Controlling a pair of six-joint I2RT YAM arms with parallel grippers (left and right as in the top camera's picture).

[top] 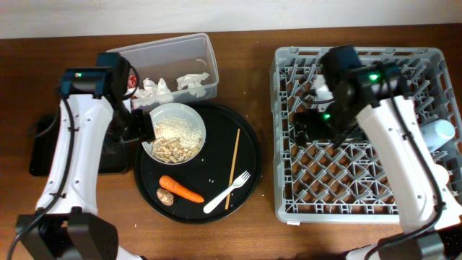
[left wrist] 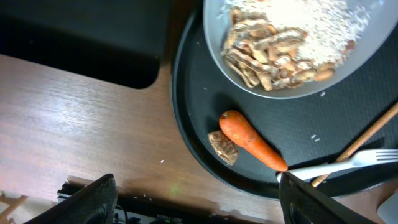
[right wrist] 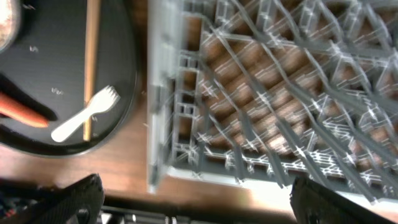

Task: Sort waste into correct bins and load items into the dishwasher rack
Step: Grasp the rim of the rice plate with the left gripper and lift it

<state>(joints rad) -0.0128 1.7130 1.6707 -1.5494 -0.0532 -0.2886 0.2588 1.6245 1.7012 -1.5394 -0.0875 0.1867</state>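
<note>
Barely begun: tissues [top: 162,88] and a red wrapper [top: 132,81] lie in the clear tub [top: 211,58] at the far edge of the table [top: 245,43]. Your left fingers [left wrist: 93,198], wide and empty, hang beside the bowl [top: 201,124] of rice [top: 177,128] and peanuts [top: 173,149]. Carrot [top: 182,189], fork [top: 227,191] and chopstick [top: 234,162] wait on the round tray [top: 251,141]. Your right fingers [right wrist: 78,199], equally wide, hover over the rack [top: 346,209] along the right edge.

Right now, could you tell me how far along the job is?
Done: crumpled white tissues in the clear plastic tub, a white cup in the grey rack. In hand: nothing; left gripper and right gripper open. Left: light grey bowl, orange carrot, white fork, wooden chopstick on round black tray.
</note>
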